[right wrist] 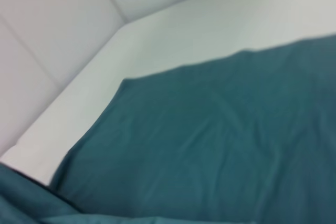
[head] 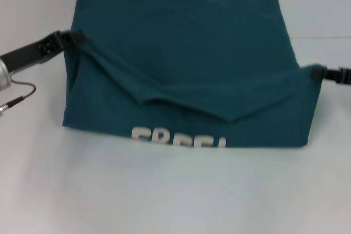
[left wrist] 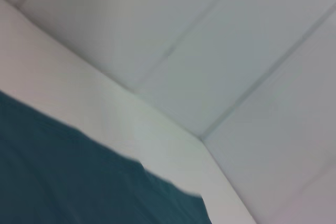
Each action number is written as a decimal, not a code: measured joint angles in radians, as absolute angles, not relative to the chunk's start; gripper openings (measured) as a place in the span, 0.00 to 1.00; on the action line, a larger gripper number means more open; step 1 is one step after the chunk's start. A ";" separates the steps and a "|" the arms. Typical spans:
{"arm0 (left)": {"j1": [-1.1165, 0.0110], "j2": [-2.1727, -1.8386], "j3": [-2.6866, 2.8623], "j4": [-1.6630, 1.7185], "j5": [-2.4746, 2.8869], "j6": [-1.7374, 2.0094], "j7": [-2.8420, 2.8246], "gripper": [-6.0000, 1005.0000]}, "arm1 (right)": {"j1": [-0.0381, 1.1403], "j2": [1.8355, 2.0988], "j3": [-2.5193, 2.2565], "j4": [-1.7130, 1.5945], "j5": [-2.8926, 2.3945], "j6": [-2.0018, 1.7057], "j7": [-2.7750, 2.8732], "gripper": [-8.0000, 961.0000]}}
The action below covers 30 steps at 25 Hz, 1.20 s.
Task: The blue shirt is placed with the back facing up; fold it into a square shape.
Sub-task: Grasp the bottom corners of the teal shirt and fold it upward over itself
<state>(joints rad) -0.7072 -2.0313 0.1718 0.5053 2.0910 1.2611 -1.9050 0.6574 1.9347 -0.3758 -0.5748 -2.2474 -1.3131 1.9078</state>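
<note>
Nearest us lies bare white table, and just beyond it the near hem of the blue shirt, where the tops of white block letters show. We see the shirt spread across the middle of the table, its upper layer sagging in a shallow V between two raised corners. Our left tool is clamped on the shirt's corner towards the table's left edge; our right tool grips the corner towards the right edge. Both wrist views show teal fabric against the white table and panelled wall.
</note>
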 joint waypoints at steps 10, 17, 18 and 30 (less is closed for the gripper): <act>-0.768 -2.077 0.174 0.440 1.942 1.033 -1.754 0.14 | 0.782 1.963 -0.494 -0.537 -2.234 -0.977 1.875 0.04; -0.805 -2.110 0.176 0.423 1.849 0.916 -1.654 0.14 | 0.845 1.982 -0.582 -0.509 -2.233 -0.772 1.854 0.04; -0.805 -2.110 0.176 0.423 1.849 0.916 -1.654 0.14 | 0.856 1.981 -0.584 -0.507 -2.233 -0.757 1.848 0.04; -0.808 -2.113 0.175 0.383 1.802 0.868 -1.633 0.15 | 0.902 1.972 -0.594 -0.424 -2.225 -0.642 1.797 0.04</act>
<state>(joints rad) -0.8080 -2.1129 0.1746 0.3831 1.8017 0.8678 -1.6330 0.9018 1.9718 -0.5943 -0.4239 -2.2245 -0.6425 1.7975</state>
